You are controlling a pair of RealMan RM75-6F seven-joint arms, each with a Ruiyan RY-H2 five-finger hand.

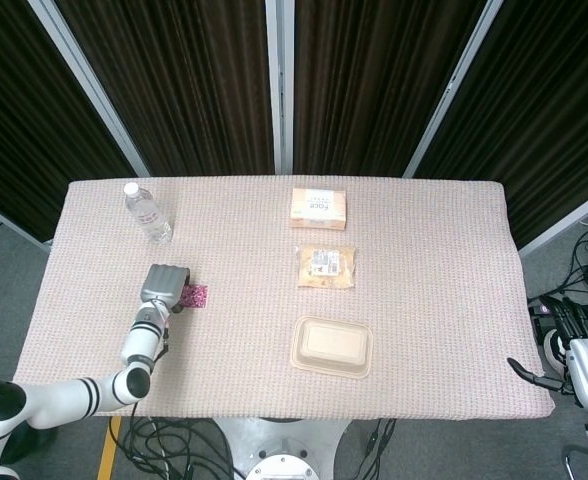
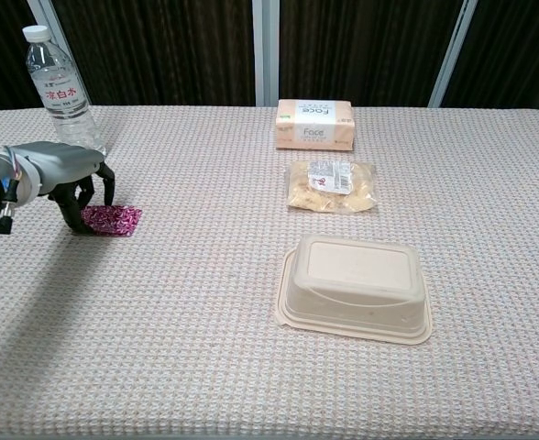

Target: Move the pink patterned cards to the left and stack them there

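Note:
The pink patterned cards (image 1: 195, 296) (image 2: 114, 220) lie flat on the table's left side in a small, nearly squared pile. My left hand (image 1: 164, 284) (image 2: 60, 170) hovers over their left edge, palm down, fingers arched downward and spread. The dark fingertips (image 2: 93, 196) touch or nearly touch the cards' left rim, and nothing is lifted. My right hand (image 1: 571, 350) hangs off the table's right front corner, fingers apart and holding nothing. It does not show in the chest view.
A water bottle (image 1: 148, 212) (image 2: 63, 92) stands behind the left hand. A tissue box (image 1: 318, 208), a snack bag (image 1: 326, 267) and a closed beige clamshell container (image 1: 332, 346) line the table's middle. The woven cloth (image 1: 434, 260) covers the table.

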